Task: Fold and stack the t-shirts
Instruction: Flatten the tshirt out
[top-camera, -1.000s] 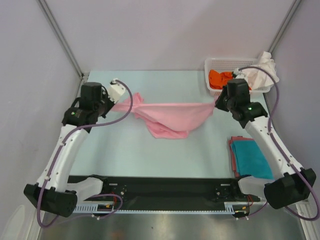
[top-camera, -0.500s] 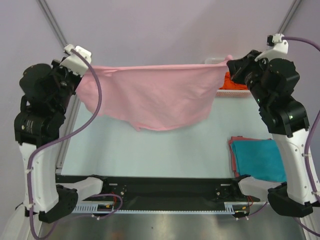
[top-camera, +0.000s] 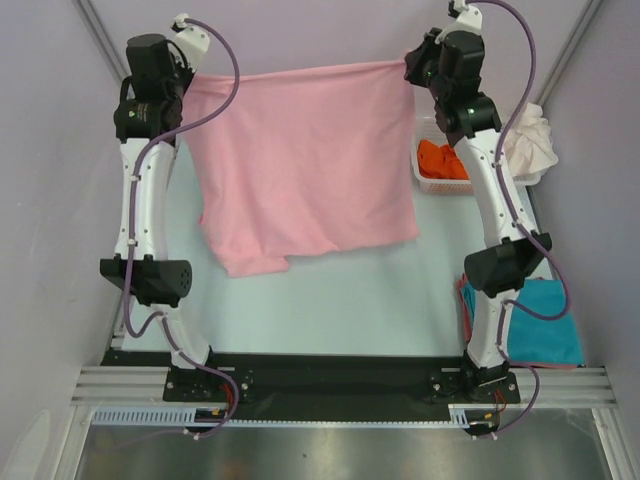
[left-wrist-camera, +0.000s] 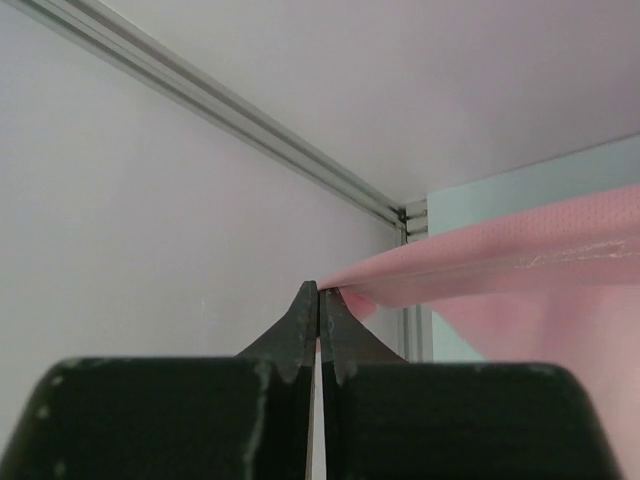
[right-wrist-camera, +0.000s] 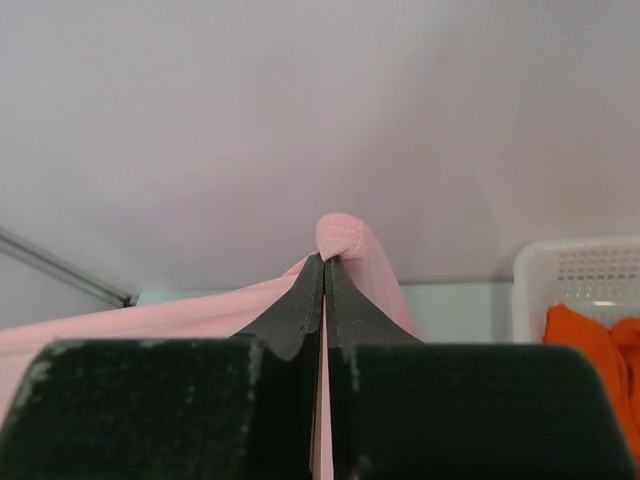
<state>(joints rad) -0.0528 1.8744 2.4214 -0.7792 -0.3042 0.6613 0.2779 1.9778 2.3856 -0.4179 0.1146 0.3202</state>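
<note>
- At the far left the left arm reaches up high. The left claw is pressed fully closed, its two dark fingers meeting at the tips and pinching one top corner of the light pink t-shirt.
- From that pinch the cloth leaves the claw to the right as a taut, rolled edge.
- The pink shirt hangs spread like a sheet between the two claws, above the surface. Its top edge is stretched almost straight from left to right, and its bottom edge hangs lower at the left than at the right. I cannot tell whether that bottom edge touches the surface.
- The right claw is also closed tight, gripping the other top corner. A small fold of pink hem stands up just above its fingertips.
- At the far right, the white lattice basket holds the orange t-shirt. The white t-shirt is bunched over the basket's right side.
- At the near right the teal t-shirt lies folded flat on the surface. It is partly hidden by the right arm and well apart from both claws.
</note>
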